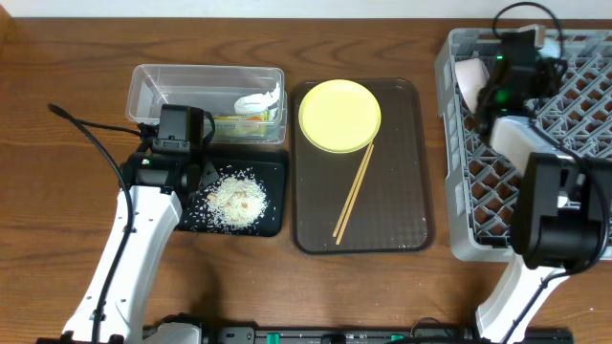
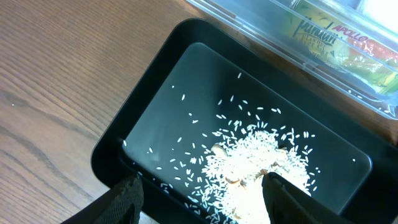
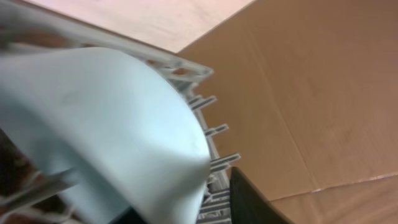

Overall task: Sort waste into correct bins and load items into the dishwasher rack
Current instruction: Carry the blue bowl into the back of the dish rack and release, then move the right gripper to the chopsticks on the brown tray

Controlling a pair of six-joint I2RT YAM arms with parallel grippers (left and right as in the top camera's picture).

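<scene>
On the black tray, loose rice sits in a heap toward the middle-right, with stray grains scattered around it. Left fingers hang just above the tray's near edge, apart, nothing between them; the rice heap lies under the gap. Clear tub sits directly behind the tray, touching or nearly so. Inside it the green-and-orange wrapper lies along the front wall and the white crumpled scrap is at the right end. Brown serving tray is just right of both bins. Yellow plate is at its back end; chopsticks lie side by side on a diagonal, upper tips at the plate's rim. Grey rack is at the far right of the worktop. Light blue bowl stands tilted on edge by the rack's back wall. Right fingers are at that bowl. Only one dark finger shows beside the rim, so can't tell whether they're apart or clamped on it.
</scene>
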